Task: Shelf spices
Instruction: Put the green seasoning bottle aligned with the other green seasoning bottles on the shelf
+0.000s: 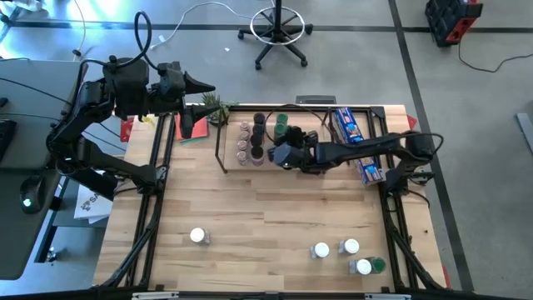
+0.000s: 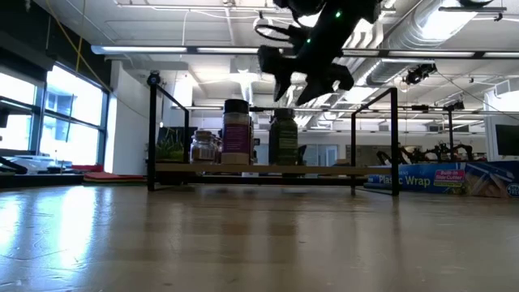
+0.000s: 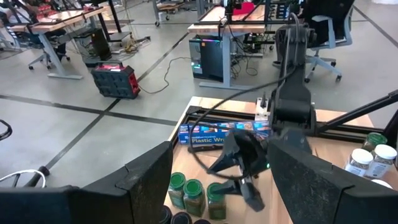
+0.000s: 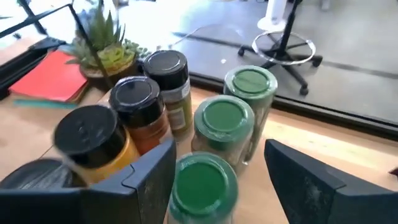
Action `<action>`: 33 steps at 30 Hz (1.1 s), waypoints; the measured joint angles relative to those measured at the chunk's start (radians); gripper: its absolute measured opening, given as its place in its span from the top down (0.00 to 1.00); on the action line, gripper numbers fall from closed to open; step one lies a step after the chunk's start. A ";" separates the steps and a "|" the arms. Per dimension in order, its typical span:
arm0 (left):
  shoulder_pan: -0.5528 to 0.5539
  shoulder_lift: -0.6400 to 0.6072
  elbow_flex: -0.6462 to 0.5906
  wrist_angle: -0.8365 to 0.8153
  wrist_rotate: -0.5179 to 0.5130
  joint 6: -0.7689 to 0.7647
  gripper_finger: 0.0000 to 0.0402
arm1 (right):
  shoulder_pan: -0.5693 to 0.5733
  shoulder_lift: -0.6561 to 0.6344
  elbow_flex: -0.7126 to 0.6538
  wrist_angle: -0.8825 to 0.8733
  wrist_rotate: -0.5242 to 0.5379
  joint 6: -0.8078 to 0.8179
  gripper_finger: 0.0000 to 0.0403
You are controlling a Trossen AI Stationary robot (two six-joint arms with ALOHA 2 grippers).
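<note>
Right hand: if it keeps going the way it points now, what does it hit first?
Most likely the green-lidded jar sitting between the open fingers of the right hand, on the shelf. Two more green-lidded jars stand just beyond it. Depth is hard to judge, so contact height is unclear.

Blue box [image 2: 442, 179] reads "Plastic Wrap"; jar labels unreadable

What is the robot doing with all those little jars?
It is putting spice jars on a small wooden shelf. The right gripper hangs open over the green-lidded jars on the shelf, holding nothing. The left gripper waits open, up by the plant. Five jars are left on the table.
</note>
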 joint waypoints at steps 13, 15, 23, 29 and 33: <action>0.000 0.000 0.000 0.001 -0.001 0.000 0.36 | 0.030 -0.018 -0.026 -0.143 -0.386 0.065 0.65; 0.000 0.000 0.000 0.002 -0.001 0.000 0.36 | 0.020 0.011 -0.031 -0.111 -0.393 0.099 0.75; 0.000 0.000 0.000 0.002 -0.002 0.000 0.36 | -0.024 0.059 -0.032 -0.071 -0.389 0.131 0.96; 0.000 0.000 0.000 0.002 -0.003 0.000 0.36 | -0.039 0.059 -0.032 -0.006 -0.384 0.102 0.97; 0.000 0.000 0.000 0.002 -0.003 0.000 0.36 | -0.040 0.059 -0.032 0.014 -0.381 0.098 0.97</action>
